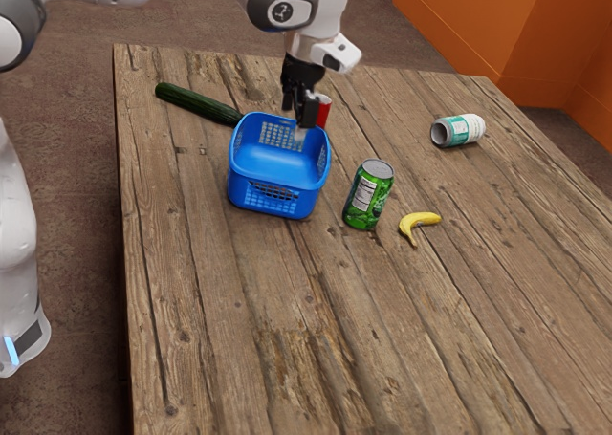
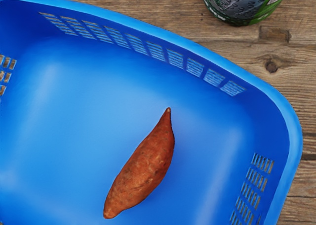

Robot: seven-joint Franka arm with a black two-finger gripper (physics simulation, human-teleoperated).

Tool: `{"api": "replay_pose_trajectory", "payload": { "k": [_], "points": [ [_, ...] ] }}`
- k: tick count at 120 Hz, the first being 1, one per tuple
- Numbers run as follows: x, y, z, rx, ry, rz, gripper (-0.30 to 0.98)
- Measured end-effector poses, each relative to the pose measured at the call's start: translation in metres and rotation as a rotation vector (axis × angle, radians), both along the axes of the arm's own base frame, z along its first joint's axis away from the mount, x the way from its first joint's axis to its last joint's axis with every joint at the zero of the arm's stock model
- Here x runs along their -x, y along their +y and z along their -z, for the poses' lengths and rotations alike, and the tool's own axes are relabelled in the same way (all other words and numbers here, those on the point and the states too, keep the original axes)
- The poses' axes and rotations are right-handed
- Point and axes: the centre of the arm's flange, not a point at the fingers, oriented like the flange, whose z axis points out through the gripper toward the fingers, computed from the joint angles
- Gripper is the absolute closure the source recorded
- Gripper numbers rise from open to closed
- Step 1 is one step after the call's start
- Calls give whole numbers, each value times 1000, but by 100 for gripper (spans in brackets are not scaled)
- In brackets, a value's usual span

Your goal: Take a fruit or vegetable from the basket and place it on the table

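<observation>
- At the wrist view's lower centre, a sweet potato (image 2: 140, 168) lay in the basket (image 2: 74, 111).
- The hand (image 1: 298, 111), open and empty, needed to straddle its middle crosswise before closing.

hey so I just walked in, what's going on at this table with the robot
A white robot arm has its black two-finger gripper hanging over a blue plastic basket. Inside lies a reddish-brown sweet potato, not yet lifted out, and probably its next pick. On the wooden table outside the basket are a long dark green cucumber, a yellow banana and a green metal can, among other things.
</observation>
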Motion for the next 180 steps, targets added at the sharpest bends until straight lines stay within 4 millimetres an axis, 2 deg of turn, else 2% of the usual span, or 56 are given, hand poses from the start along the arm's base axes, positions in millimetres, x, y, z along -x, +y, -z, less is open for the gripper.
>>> {"api": "replay_pose_trajectory", "payload": {
  "k": [17, 33, 45, 62, 80, 111, 145, 180],
  "points": [
    [13, 5, 12, -3, 2, 56, 0],
    [27, 29, 24, 7, 9, 68, 0],
    [23, 37, 33, 8, 13, 92, 0],
    [12, 55, 63, 17, 39, 109, 0],
    [8, 54, 84, 19, 44, 148, 0],
    [9, 48, 98, 12, 31, 221, 0],
    [10, 46, 122, 14, 31, 298, 0],
    [3, 43, 136, 19, 28, 349, 0]
  ]
}}
